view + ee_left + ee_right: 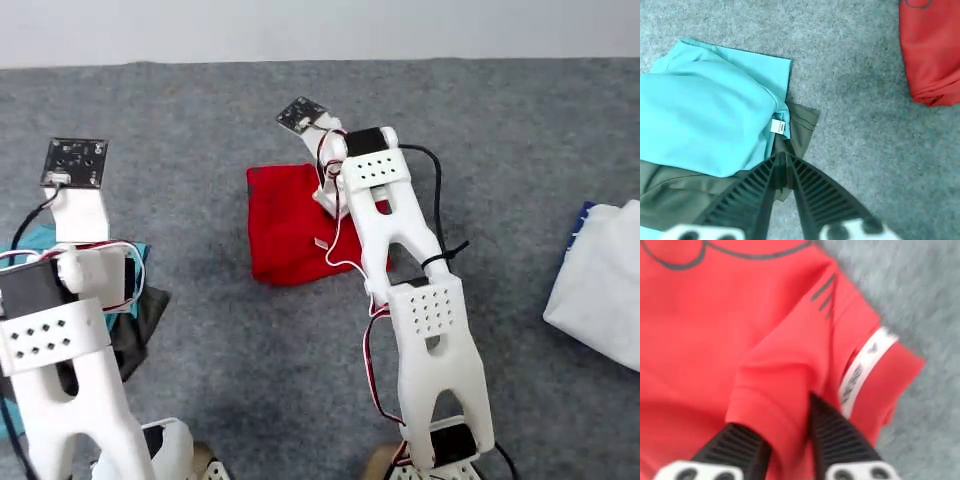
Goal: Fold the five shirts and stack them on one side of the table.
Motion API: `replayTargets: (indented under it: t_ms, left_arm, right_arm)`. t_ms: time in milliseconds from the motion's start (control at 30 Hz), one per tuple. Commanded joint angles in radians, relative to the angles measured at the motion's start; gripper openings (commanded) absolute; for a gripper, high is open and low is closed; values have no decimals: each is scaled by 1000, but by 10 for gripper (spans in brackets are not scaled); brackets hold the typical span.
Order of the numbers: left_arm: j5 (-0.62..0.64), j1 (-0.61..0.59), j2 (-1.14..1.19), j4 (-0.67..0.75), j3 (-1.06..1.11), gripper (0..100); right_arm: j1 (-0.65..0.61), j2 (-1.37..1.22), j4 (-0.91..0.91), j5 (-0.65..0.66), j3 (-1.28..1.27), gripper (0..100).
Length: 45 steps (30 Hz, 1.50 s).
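Note:
A folded red shirt [285,235] lies mid-table on the grey carpet-like surface. My right gripper [330,195] is down on its right part. In the right wrist view the right gripper [780,417] is closing on a raised fold of the red shirt [715,330], beside a white neck label [862,365]. At the left, a teal shirt [700,115] rests on a dark olive shirt [800,125]. My left gripper [782,160] hangs well above the olive shirt's edge, shut with nothing in it. The teal shirt [25,240] is mostly hidden under the left arm.
A white shirt [605,280] lies at the right table edge with a blue one [582,222] peeking out beneath it. Bare grey surface [250,380] spreads between the two arms and along the far side. The red shirt [930,55] also borders the left wrist view.

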State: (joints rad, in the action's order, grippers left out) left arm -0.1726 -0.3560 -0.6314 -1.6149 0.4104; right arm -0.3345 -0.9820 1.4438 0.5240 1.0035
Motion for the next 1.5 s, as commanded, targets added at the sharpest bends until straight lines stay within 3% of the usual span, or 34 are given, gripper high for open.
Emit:
replayTargets:
  t_ms: [0,300,567,1267,1467]
  left_arm:
    - [-6,-5,-20,35,18,6]
    - [-6,-2,-17,86,73,6]
    - [-8,0,-15,89,73,6]
    - [-5,2,-18,133,136,6]
    - [-5,2,-21,132,136,6]
  right_arm:
    - [2,-2,24,25,175,16]
    - [76,-51,19,2,281,13]
    - [177,-113,15,-153,281,175]
    - [263,-7,-47,-155,281,173]
    - [203,36,134,-160,331,172]
